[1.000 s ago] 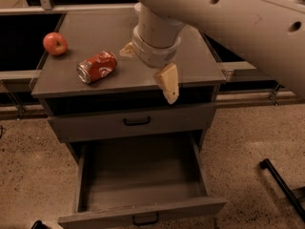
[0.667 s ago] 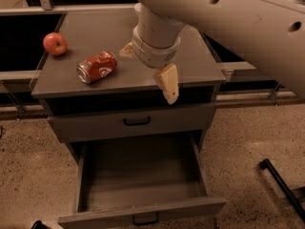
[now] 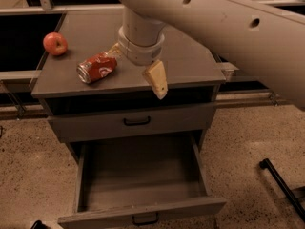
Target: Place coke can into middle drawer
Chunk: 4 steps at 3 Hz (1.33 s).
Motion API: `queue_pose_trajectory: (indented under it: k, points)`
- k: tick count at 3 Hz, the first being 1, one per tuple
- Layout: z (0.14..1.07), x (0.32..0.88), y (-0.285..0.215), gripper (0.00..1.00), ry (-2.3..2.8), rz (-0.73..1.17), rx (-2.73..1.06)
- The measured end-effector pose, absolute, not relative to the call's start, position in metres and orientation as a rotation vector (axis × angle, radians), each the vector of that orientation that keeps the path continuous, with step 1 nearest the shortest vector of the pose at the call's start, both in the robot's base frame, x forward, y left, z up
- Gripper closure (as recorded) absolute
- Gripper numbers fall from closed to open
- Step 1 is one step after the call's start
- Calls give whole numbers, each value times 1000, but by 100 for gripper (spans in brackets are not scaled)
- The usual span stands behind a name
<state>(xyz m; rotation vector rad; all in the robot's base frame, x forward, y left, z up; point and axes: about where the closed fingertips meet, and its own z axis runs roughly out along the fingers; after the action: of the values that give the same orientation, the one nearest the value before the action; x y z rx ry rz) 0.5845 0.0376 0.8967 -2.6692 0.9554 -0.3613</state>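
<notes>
**Coke can on its side on the table, claw spread beside it**

The coke can (image 3: 97, 67) lies on its side on the table (image 3: 190, 61), toward the front at the view's left. Its long axis slants from near-left to far-right. One silver end faces the front left corner, and the other end points toward the claw. Its red side is dented.

The claw (image 3: 137, 73) hangs over the table just to the view's right of the can, at the end of the thick pale arm (image 3: 214, 27) that crosses the upper right of the view. Its fingers are spread wide. One cream finger (image 3: 157, 80) reaches past the table's front edge. The other shows only partly, just beside the can's far end, and I cannot tell whether it touches. The can is not between the fingers.

A round red apple (image 3: 55, 43) sits near the table's left edge, apart from the can.

Below the table top is a dark open slot, then the upper drawer front (image 3: 95, 125), pushed in, with its black handle. Under that, the middle drawer (image 3: 186, 207) is pulled out toward the camera. A black bar (image 3: 281, 185) lies on the speckled floor (image 3: 248, 137) at the lower right.
</notes>
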Motion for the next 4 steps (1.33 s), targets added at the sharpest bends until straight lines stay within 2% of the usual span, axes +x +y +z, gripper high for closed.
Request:
queue_pose_trajectory:
  k: [2,4]
  points:
    - [895,599,43,0,916,-403,-2711]
    - [899,655,74,0,742,-486,-2831]
